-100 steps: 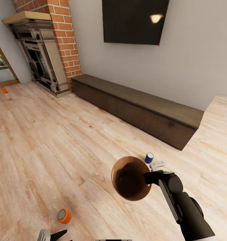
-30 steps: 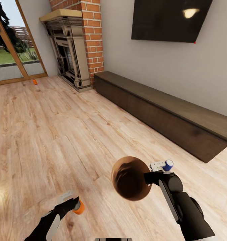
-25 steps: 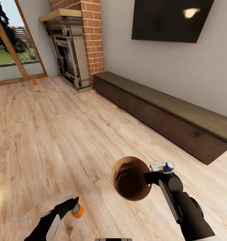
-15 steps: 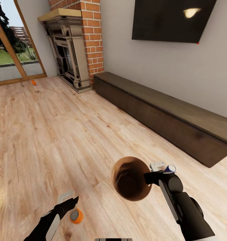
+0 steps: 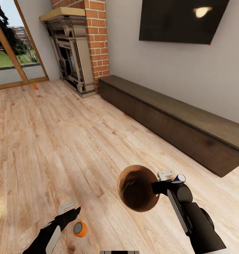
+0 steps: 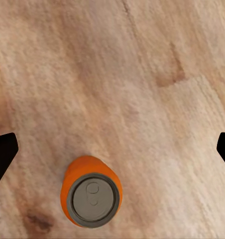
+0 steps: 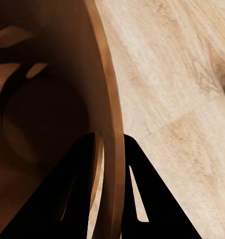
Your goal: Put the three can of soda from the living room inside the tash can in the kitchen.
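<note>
Left wrist view shows the left gripper (image 6: 112,144) spread wide above an upright orange can (image 6: 91,197) on the floor, off-centre, so descending could topple it, while the right gripper (image 7: 108,149) pinches the trash can's (image 5: 138,187) rim.

No readable text, label or number anywhere.

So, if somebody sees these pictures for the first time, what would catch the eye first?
Probably the brown trash can, held at its rim by the right gripper above the wood floor. Next, the orange soda can standing upright on the floor just by the open left gripper. Beyond these, the brick fireplace and the black television over a long dark cabinet.
</note>
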You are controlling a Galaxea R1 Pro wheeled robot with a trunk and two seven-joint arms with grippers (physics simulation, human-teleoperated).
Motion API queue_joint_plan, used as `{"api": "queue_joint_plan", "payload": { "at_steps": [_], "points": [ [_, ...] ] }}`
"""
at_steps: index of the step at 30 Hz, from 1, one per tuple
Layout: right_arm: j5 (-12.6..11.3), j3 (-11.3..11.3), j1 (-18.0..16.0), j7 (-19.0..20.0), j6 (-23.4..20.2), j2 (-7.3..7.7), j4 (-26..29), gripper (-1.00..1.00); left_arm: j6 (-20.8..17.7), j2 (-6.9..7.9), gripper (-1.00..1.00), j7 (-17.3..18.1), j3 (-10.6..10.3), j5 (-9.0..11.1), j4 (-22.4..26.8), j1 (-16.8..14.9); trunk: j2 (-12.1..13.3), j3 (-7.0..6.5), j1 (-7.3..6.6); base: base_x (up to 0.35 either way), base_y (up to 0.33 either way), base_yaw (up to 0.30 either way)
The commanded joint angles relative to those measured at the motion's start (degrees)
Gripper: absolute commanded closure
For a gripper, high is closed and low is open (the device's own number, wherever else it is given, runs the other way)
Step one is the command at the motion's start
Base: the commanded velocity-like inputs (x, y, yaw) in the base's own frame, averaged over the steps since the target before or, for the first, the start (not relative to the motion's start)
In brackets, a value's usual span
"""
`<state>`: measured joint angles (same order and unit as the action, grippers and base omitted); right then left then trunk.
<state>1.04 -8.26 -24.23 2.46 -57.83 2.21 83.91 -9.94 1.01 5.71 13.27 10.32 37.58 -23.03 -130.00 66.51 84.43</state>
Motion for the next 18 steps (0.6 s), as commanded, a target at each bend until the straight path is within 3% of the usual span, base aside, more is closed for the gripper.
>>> {"api": "queue_joint_plan", "payload": {
  "at_steps": [1, 8, 18],
  "points": [
    [-1.0, 0.0, 0.0, 0.3, 0.0, -0.01, 0.0, 1.00, 0.0, 0.02, -1.00, 0.0, 0.0, 0.0, 0.0, 0.0, 0.0, 0.08, -0.01, 0.000, 0.000, 0.000],
    [-1.0, 0.0, 0.0, 0.3, 0.0, -0.01, 0.0, 1.00, 0.0, 0.05, -1.00, 0.0, 0.0, 0.0, 0.0, 0.0, 0.0, 0.72, -0.01, 0.000, 0.000, 0.000],
    [-1.0, 0.0, 0.0, 0.3, 0.0, -0.01, 0.0, 1.00, 3.1, 0.05, -1.00, 0.0, 0.0, -0.3, -0.3, 0.0, 0.0, 1.65, -0.01, 0.000, 0.000, 0.000]
  ]
}}
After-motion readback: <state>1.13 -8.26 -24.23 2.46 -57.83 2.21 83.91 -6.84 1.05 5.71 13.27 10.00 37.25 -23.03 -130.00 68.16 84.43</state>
